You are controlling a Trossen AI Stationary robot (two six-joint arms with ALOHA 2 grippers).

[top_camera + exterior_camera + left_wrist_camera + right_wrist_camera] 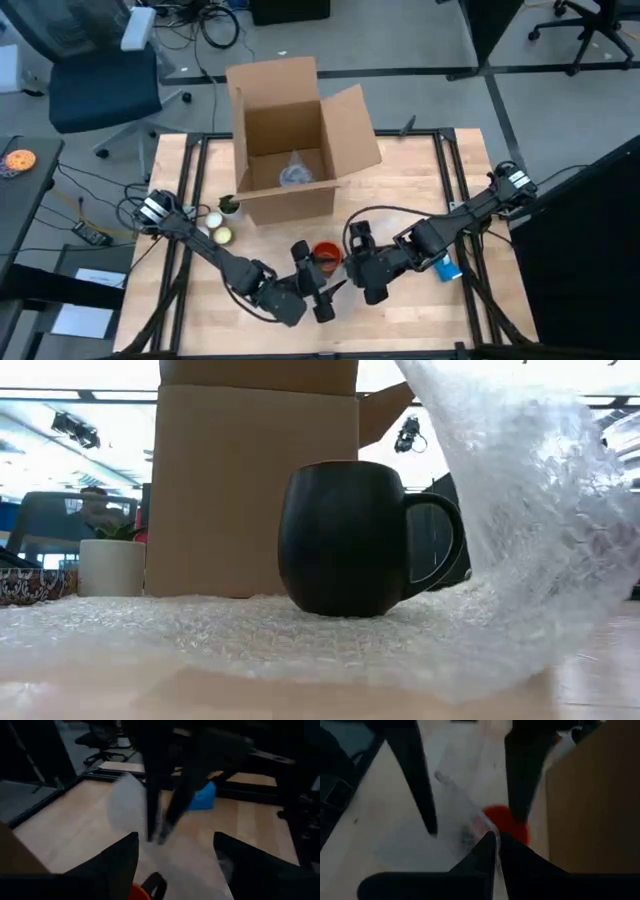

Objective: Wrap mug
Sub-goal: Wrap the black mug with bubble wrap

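Wooden counter | mug upright on bubble wrap, near cardboard box | right gripper fingers pinched on lifted wrap edge | left gripper fingers apart beside mug

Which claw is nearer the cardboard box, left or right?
Neither clearly. The left claw and the right claw flank the mug, both on the near side of the cardboard box.
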